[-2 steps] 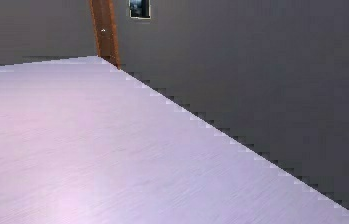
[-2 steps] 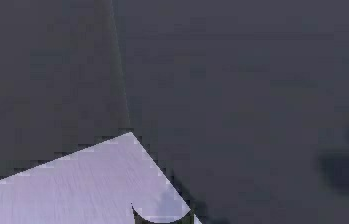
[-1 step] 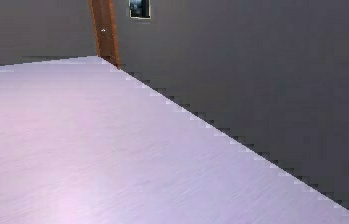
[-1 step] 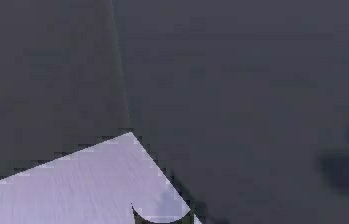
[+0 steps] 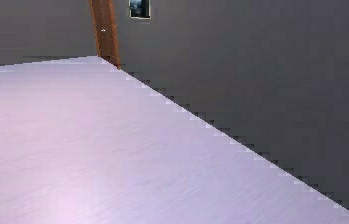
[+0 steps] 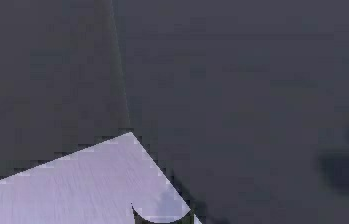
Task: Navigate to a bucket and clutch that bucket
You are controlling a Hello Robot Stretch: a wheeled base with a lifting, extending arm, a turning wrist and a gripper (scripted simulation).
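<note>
A pale wood-grain floor (image 5: 82, 140) stretches ahead in the forward view, bounded by a dark grey wall (image 5: 262, 70) that runs diagonally from the top middle to the lower right. In the arm side view two dark grey walls meet at a corner (image 6: 122, 80) above a wedge of the same pale floor (image 6: 82, 185).
A brown door (image 5: 104, 32) stands at the far end of the diagonal wall, with a small framed picture (image 5: 139, 9) just right of it. Open floor lies ahead and to the forward view's left. A small dark rounded shape (image 6: 160, 212) sits at the arm side view's bottom edge.
</note>
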